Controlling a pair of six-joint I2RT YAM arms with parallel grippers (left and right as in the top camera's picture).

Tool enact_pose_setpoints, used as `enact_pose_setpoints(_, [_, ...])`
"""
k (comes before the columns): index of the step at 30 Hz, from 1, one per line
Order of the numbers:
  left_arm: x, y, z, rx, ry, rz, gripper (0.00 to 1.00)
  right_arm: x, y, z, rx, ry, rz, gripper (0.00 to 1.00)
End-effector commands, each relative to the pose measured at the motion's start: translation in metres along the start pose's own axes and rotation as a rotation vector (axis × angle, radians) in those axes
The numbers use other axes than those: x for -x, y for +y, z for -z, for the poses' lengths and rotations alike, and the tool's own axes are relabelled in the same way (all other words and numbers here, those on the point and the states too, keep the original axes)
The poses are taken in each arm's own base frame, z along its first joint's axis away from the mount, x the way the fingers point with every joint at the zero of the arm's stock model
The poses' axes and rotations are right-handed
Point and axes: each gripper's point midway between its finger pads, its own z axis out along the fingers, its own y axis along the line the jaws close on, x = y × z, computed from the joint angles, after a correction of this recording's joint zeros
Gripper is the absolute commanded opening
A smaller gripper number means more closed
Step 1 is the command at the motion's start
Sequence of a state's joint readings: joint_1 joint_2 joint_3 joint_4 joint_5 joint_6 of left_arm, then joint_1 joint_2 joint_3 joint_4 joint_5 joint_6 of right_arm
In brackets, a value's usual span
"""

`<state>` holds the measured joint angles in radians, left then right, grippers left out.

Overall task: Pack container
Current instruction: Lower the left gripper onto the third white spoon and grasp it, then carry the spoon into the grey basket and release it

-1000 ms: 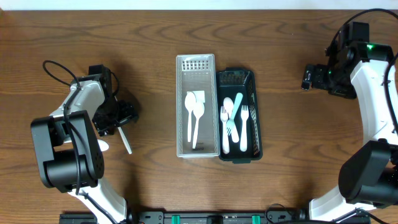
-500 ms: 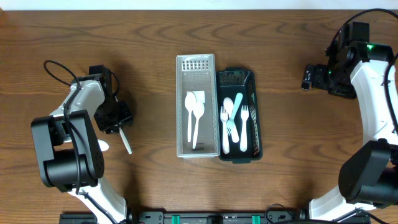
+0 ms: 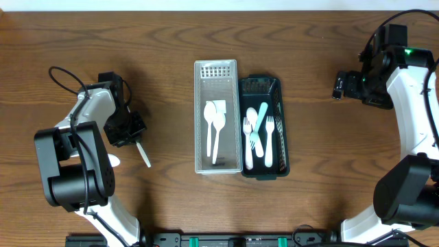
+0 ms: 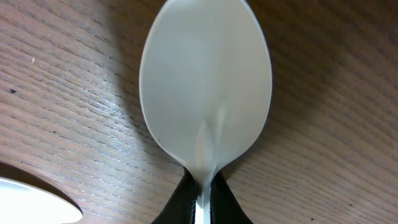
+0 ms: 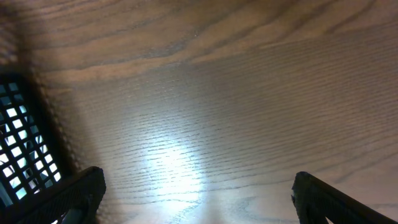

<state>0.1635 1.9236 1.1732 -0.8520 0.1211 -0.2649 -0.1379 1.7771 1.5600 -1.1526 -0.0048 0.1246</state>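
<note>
Bench: brown wood, with two trays side by side at its middle.
Trays: the clear tray holds two white spoons; the dark tray, touching it on the side toward the right edge, holds forks and one pale blue piece.
Spoon: white plastic, out on the bench between the left edge and the clear tray, well apart from both trays. Its handle pokes out from the tool toward the near edge.
Left tool: clenched on the spoon, the fingertips pinching the narrow neck just below the bowl. Whether the bowl is clear of the wood, I cannot tell.
Right tool: released, fingers spread wide with only bare wood between them, parked toward the right edge.
Spare piece: another white rim just beside the held spoon, mostly under the arm.
Handling: likely very light, thin and springy, with a smooth surface that could swivel in a neck pinch.
Best hold: probably the flat of the handle or the neck, squeezed gently, bowl kept level on the way to the clear tray.
</note>
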Motion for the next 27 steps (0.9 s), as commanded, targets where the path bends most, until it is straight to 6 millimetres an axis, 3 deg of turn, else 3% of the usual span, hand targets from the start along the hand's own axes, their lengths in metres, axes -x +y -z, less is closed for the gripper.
enact_pose_setpoints(1, [-0.004, 0.004, -0.012, 0.019, 0.04, 0.007, 0.06, -0.001, 0.003, -0.004, 0.003, 0.01, 0.016, 0.99])
enact_pose_setpoints(5, [-0.006, -0.001, 0.01, 0.022, 0.049, 0.0, 0.06, -0.001, 0.003, -0.004, 0.003, 0.01, 0.016, 0.99])
enact_pose_setpoints(8, [-0.004, -0.019, 0.049, 0.01, -0.004, -0.049, 0.06, 0.0, 0.003, -0.004, 0.004, 0.006, 0.016, 0.99])
enact_pose_setpoints(14, [-0.021, -0.088, 0.148, -0.08, -0.235, -0.254, 0.06, 0.0, 0.003, -0.004, 0.004, 0.006, 0.016, 0.99])
enact_pose_setpoints(17, [-0.043, -0.127, 0.18, -0.14, -0.334, -0.38, 0.06, 0.0, 0.003, -0.004, 0.004, 0.006, 0.016, 0.99])
enact_pose_setpoints(21, [-0.075, -0.167, 0.184, -0.177, -0.361, -0.52, 0.06, 0.0, 0.003, -0.004, 0.004, 0.006, 0.016, 0.99])
enact_pose_setpoints(27, [-0.106, -0.208, 0.152, -0.157, -0.304, -0.659, 0.06, 0.0, 0.003, -0.004, 0.004, 0.006, 0.016, 0.99])
